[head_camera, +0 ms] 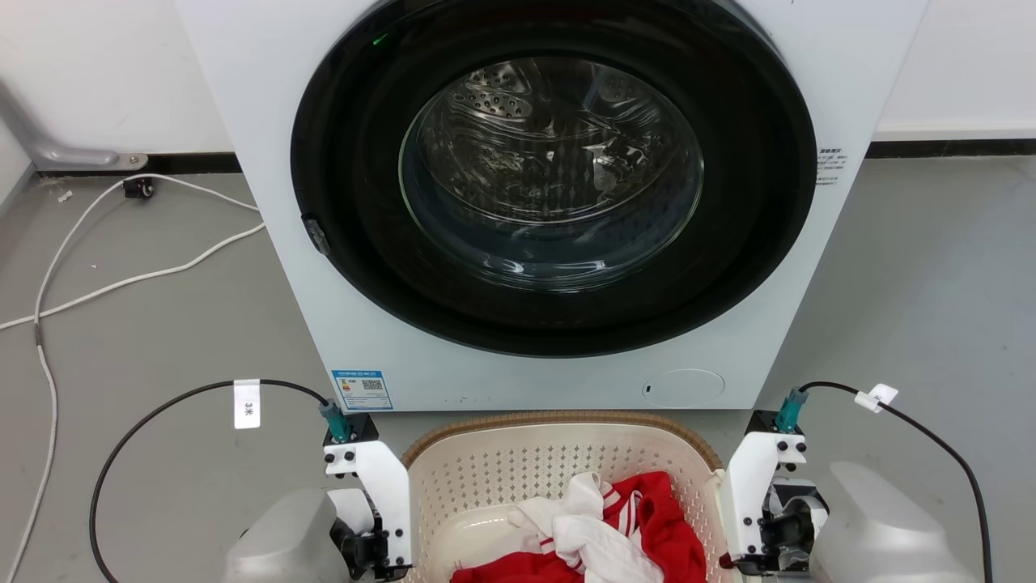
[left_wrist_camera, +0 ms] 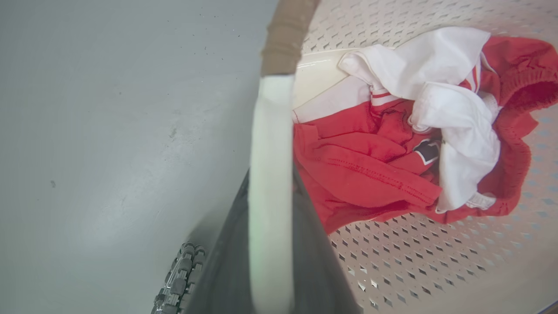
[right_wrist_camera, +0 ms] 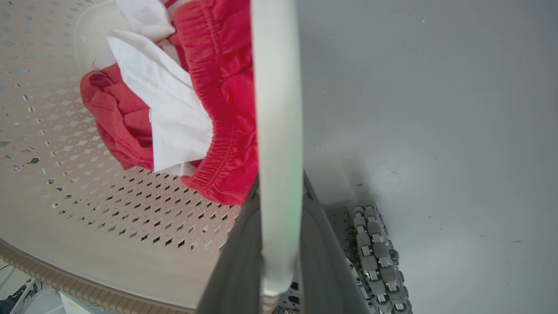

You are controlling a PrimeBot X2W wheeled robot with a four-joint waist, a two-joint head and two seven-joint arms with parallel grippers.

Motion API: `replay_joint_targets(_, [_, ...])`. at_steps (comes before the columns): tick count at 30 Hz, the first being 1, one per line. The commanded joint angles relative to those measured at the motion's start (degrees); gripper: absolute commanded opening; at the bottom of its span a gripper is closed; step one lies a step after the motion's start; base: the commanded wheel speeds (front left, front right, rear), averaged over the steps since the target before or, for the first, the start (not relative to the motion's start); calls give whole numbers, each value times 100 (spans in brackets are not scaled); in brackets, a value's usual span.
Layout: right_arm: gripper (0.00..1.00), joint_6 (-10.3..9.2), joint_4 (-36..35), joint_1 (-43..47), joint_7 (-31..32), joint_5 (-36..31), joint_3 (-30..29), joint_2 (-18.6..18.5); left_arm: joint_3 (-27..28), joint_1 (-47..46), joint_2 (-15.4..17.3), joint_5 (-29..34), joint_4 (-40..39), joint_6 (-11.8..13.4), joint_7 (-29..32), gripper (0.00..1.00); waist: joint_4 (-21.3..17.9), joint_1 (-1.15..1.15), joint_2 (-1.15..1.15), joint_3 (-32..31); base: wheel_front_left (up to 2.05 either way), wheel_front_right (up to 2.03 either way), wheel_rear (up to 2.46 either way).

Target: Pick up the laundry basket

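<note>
Grey floor (head_camera: 146,340): washing machine (head_camera: 340,324), white cable (head_camera: 121,282), laundry basket (head_camera: 502,470) (resting or lifted unclear).

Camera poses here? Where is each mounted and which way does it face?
Head: on the head, facing forward and down at the washing machine and the laundry basket before it; left forearm and right forearm at the bottom corners.
Left wrist: looks down along the left gripper, shut on the basket's left handle; floor on one side.
Right wrist: same along the right gripper, on the right handle.
Shared: all three see the red and white clothes in the basket.
</note>
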Motion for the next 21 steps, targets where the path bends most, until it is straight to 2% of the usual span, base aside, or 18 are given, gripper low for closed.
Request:
replay_joint_targets(1, [0,16,-13,27,28,-34,-38,33,-8,55,-4,-34,-3,-14,19,0,0,0,0,1,0,0,0])
replay_joint_targets(21, [0,16,-13,17,109,-198,-207,62,-49,50,-2,-86,-4,5,44,0,7,0,0,-6,0,0,0])
